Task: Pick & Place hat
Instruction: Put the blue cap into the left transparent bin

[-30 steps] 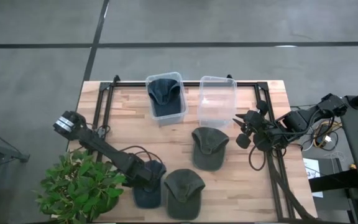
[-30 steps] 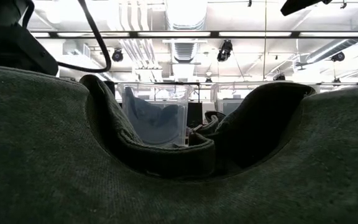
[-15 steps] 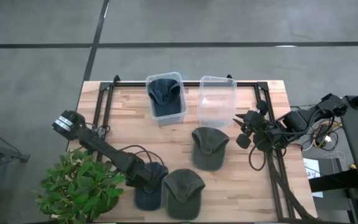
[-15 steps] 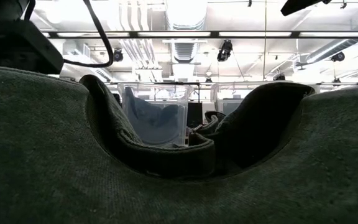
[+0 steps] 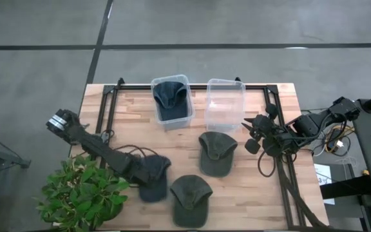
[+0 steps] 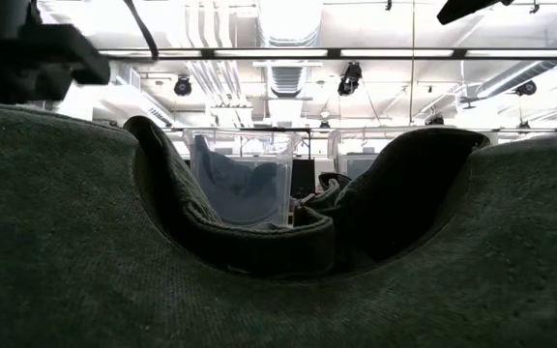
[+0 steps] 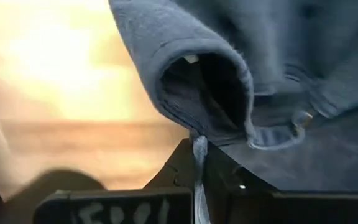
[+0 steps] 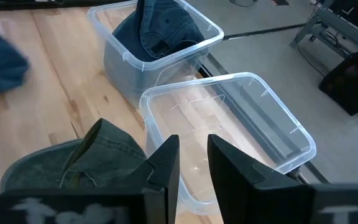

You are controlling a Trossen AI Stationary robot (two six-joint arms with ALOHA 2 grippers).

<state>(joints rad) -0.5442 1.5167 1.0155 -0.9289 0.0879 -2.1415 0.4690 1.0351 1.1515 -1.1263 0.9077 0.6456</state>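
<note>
Jaws, left arm: I read them as clamped on the fabric edge of the blue hat [image 7: 260,74]; in the left wrist view a strip of cloth runs down between the two dark fingers [image 7: 229,180]. The left gripper [image 5: 139,170] sits at the near-left part of the table [image 5: 263,187], and from above the blue hat [image 5: 153,177] lies bunched at its tip.

Jaws, right arm: I see them parted by a narrow gap with nothing between them. The right gripper [image 5: 248,134] hovers near the table's right edge, just beside the clear empty bin [image 5: 225,104], which the right wrist view shows directly ahead of the fingers [image 8: 166,168].

Other hats: an olive hat [image 5: 191,200] lies just right of the blue one at the near edge and fills most of the low view [image 6: 278,251]. A second olive hat [image 5: 216,152] lies in front of the empty bin [image 8: 229,130]. A dark blue hat [image 5: 170,96] rests inside the second bin [image 5: 187,115], which stands just left of the empty one.

Surroundings: a potted plant [image 5: 82,193] stands at the near-left corner, under the left arm.
</note>
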